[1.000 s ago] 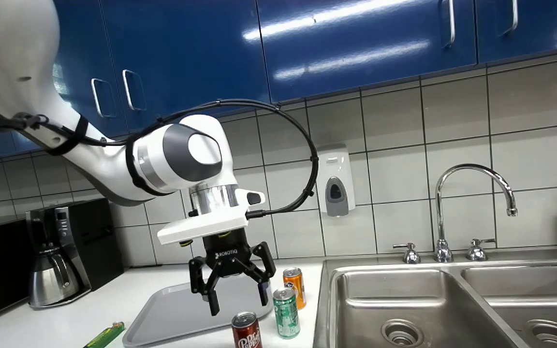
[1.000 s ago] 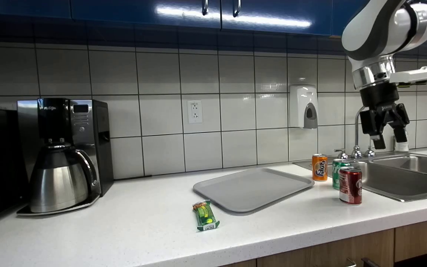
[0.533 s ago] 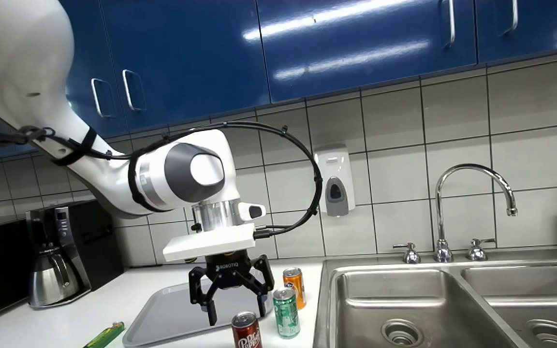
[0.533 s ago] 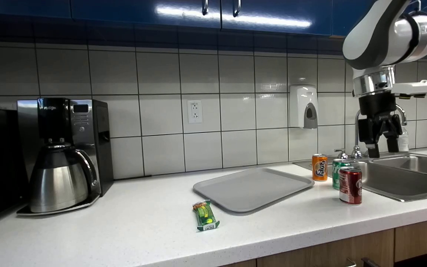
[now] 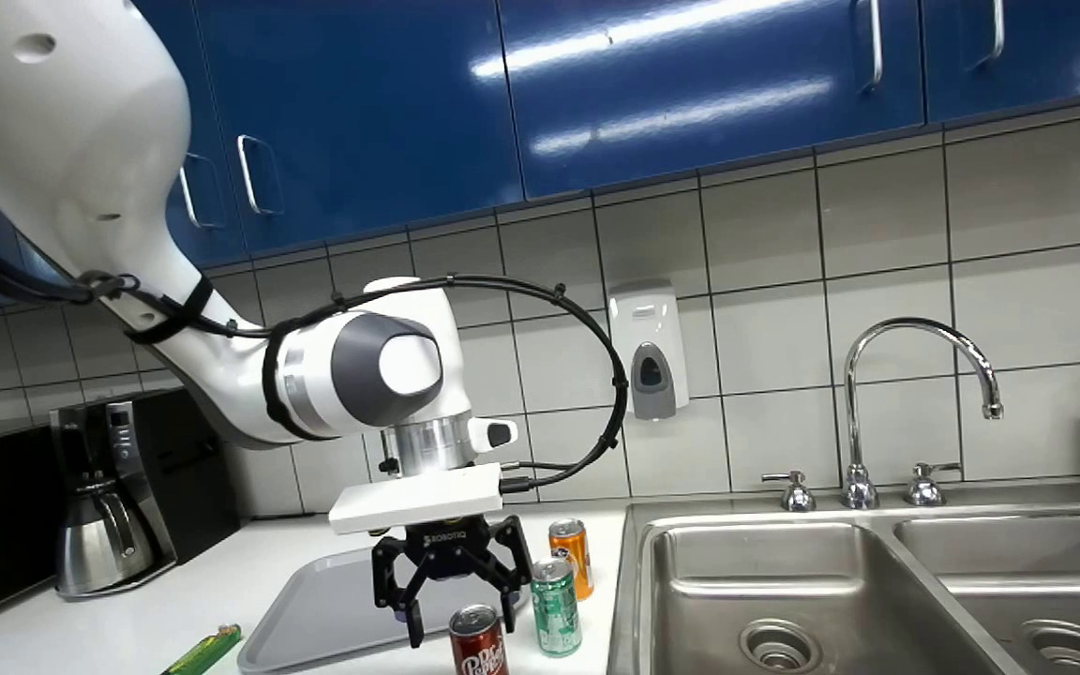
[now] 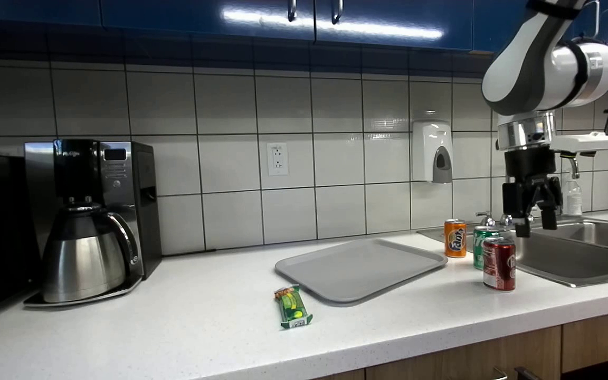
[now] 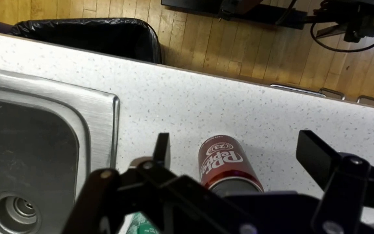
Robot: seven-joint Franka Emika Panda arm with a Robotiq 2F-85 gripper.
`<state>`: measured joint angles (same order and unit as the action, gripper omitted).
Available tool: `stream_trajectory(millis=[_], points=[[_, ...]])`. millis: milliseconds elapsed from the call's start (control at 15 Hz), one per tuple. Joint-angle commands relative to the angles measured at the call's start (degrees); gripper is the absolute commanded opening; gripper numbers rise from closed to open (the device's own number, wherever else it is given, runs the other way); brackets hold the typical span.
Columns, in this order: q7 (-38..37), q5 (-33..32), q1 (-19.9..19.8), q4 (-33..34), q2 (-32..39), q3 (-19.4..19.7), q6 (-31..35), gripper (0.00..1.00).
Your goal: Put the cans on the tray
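All three cans stand upright on the white counter beside the tray, none touching it clearly. The dark red can (image 5: 481, 649) is nearest the counter's front edge, the green can (image 5: 556, 609) is behind it, and the orange can (image 6: 455, 240) is farthest back. The grey tray (image 6: 357, 269) holds nothing. My gripper (image 5: 461, 626) hangs pointing down, open, just higher than the dark red can. In the wrist view the dark red can (image 7: 222, 159) shows between the spread fingers (image 7: 317, 156), closer to the left one and touching neither. A sliver of green can (image 7: 141, 224) shows below.
A steel sink (image 5: 756, 581) with a faucet (image 5: 915, 328) adjoins the cans. A green snack packet (image 6: 292, 307) lies in front of the tray. The coffee maker (image 6: 93, 211) stands at the far end. A white dispenser (image 6: 431, 151) hangs on the wall.
My gripper has come down toward the dark red can, its fingertips now around the height of the can's top in an exterior view. It stays open. Cans and tray have not moved.
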<state>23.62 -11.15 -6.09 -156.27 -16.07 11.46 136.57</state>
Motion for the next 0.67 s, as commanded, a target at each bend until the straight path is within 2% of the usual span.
stream_trajectory(millis=[0,600], points=[[2.0,1.4,0.5,0.8,3.4,0.2,3.8,1.0],[2.5,2.9,1.5,3.3,11.8,-1.1,10.2,1.0]])
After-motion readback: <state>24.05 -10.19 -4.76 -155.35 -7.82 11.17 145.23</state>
